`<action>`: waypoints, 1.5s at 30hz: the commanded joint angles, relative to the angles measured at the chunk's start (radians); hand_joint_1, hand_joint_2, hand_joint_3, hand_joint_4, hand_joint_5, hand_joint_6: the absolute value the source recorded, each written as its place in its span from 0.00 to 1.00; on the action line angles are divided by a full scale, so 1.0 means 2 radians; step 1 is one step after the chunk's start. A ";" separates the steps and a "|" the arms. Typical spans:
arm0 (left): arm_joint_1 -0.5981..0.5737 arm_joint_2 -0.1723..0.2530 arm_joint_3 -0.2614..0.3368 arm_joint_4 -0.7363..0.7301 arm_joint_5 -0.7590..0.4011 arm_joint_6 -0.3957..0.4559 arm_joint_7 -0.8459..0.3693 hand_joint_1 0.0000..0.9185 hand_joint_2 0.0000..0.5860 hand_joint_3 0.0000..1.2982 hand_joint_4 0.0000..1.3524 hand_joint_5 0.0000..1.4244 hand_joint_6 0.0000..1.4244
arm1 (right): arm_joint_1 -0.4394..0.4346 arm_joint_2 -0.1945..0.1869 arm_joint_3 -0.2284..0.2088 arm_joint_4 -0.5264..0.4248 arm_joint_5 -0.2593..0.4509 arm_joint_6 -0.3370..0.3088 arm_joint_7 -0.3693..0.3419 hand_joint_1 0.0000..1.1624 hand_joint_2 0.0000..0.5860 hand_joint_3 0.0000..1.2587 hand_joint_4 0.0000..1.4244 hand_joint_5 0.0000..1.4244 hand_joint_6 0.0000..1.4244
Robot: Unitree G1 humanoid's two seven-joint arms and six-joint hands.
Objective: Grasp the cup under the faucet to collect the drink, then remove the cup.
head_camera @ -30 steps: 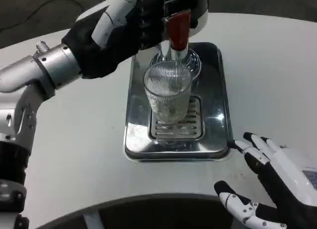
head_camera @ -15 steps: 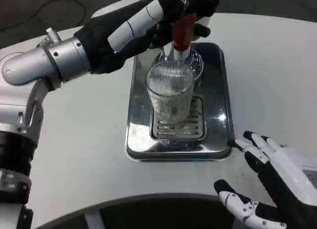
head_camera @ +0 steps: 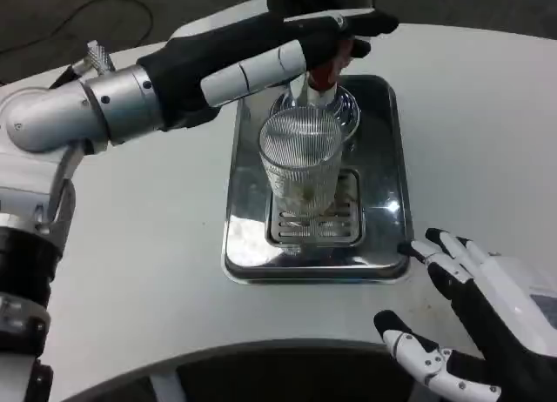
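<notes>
The ribbed glass cup (head_camera: 301,161) stands upright on the slotted grate (head_camera: 314,217) of the shiny steel drip tray (head_camera: 384,141), right under the faucet (head_camera: 323,78), whose red handle pokes out just above the cup's rim. There looks to be a little something at the bottom of the glass, though I can't make out how much. The left hand (head_camera: 280,47) reaches in from the left, stretched across the top of the faucet, its fingers lying over the red handle; from here I can't tell whether they actually close on it or only rest against it. The silver left forearm (head_camera: 83,117) slants up from the left edge of the white table (head_camera: 139,245). Down at the near right corner, the right hand (head_camera: 474,324) sits low by the table edge, just beside the tray's front right corner, fingers spread apart and holding nothing, well apart from the cup. The tray sits in the middle of the table, its mirror surface catching the light.
</notes>
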 commanded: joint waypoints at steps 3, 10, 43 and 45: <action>0.010 0.001 -0.023 0.016 0.030 -0.020 -0.009 0.00 0.15 0.09 0.00 0.02 0.00 | -0.004 0.004 0.000 0.003 0.007 0.007 -0.005 0.17 0.68 0.10 0.00 0.00 0.00; 0.010 -0.001 -0.034 0.024 0.036 -0.037 -0.007 0.00 0.15 0.09 0.00 0.02 0.00 | -0.008 0.006 -0.005 0.002 0.019 0.017 -0.011 0.17 0.68 0.10 0.00 0.00 0.00; 0.017 0.008 -0.022 0.014 0.020 -0.057 0.012 0.00 0.18 0.11 0.01 0.02 0.00 | -0.150 -0.068 -0.045 0.226 0.392 -0.014 -0.205 0.69 0.37 0.00 0.03 0.09 0.02; 0.017 0.009 -0.022 0.013 0.020 -0.057 0.011 0.00 0.18 0.11 0.01 0.02 0.00 | -0.164 -0.070 -0.040 0.244 0.394 -0.017 -0.215 0.69 0.37 0.00 0.04 0.09 0.02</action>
